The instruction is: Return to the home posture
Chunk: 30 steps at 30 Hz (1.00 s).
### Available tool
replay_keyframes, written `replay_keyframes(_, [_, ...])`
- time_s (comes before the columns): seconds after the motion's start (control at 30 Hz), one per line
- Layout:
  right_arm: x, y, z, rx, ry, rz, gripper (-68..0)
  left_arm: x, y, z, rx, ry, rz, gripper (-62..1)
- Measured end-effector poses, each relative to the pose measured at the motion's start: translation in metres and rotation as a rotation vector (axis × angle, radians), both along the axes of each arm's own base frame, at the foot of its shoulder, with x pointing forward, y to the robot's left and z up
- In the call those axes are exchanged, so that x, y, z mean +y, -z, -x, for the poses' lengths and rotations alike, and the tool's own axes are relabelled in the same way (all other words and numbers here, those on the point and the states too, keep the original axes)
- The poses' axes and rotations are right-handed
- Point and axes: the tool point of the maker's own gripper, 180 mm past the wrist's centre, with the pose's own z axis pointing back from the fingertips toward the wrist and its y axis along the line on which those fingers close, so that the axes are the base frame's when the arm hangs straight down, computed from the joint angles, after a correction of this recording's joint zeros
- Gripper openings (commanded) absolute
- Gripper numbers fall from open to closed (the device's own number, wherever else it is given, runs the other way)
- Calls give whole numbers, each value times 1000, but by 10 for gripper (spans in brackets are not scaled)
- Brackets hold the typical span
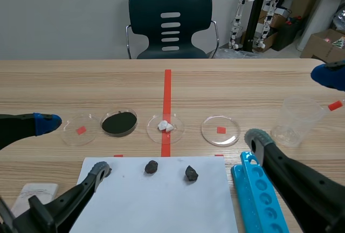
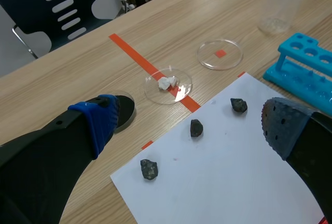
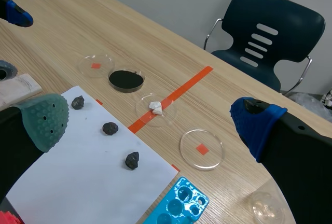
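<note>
Both arms sit low at the near edge of the desk (image 1: 242,82). The left gripper (image 1: 75,145) is at the near left and the right gripper (image 3: 150,119) at the near right. Each has its fingers spread wide with nothing between them.

Four clear dishes stand in a row across the middle:
- The leftmost dish (image 1: 70,130) is empty, over a red square.
- The second dish (image 1: 133,118) is filled with black powder.
- The third dish (image 1: 175,130) sits on the red tape line and holds a white lump (image 1: 165,126).
- The fourth dish (image 1: 229,136) is empty, over a red square.

Nearer lies one white sheet of paper (image 1: 161,200) carrying three dark stones. Two, the middle stone (image 1: 151,166) and the right stone (image 1: 191,173), show in the scene view. The left stone (image 2: 149,169) is hidden there behind the left gripper's near finger.

One blue tube rack (image 1: 259,190) lies just right of the paper, partly covered by the right arm. One clear cup (image 1: 294,121) stands farther right. A white packet (image 1: 35,194) lies at the near left. One dark chair (image 1: 170,22) stands beyond the far edge.
</note>
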Motion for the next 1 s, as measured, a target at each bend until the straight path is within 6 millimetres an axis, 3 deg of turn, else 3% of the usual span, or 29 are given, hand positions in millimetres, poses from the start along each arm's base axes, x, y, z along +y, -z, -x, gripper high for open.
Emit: replay_keyframes(1.0, [0,0,0,0,0,0,4,0,-1,-1,2,-5,14,-37])
